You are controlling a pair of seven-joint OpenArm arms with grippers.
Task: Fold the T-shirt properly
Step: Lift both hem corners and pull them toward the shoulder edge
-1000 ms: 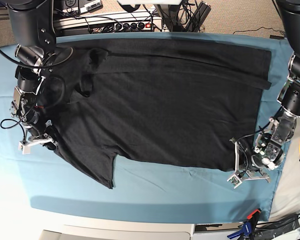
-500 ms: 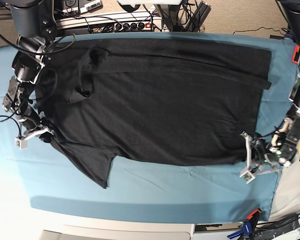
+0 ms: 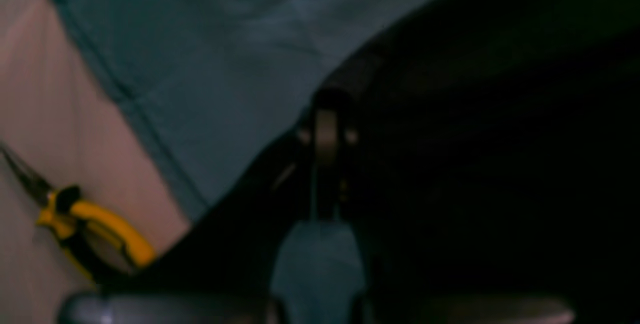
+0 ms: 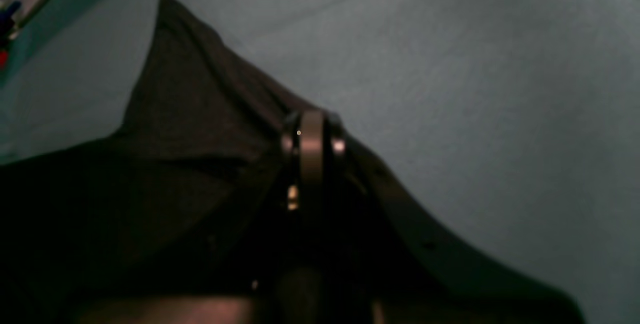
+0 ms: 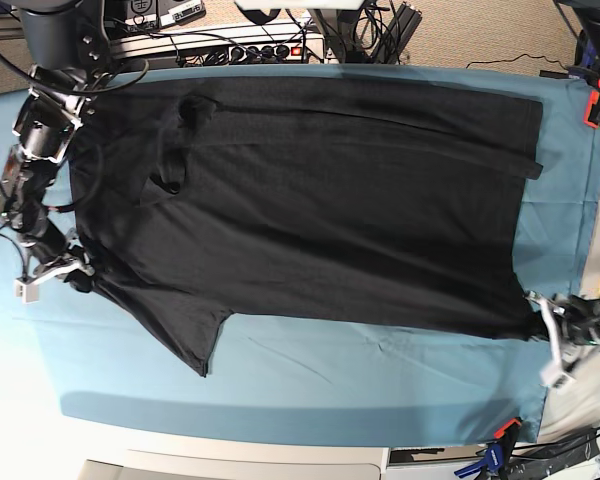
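Fingers of both my arms, left and right, pinch the T-shirt, its long axis stretched between them along the tabletop's near edge.

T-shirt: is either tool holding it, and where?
Both. Left tool pinches the T-shirt at its bottom hem corner; right tool pinches the edge beside the near sleeve.

Plain black T-shirt, teal table cloth, yellow-handled pliers.
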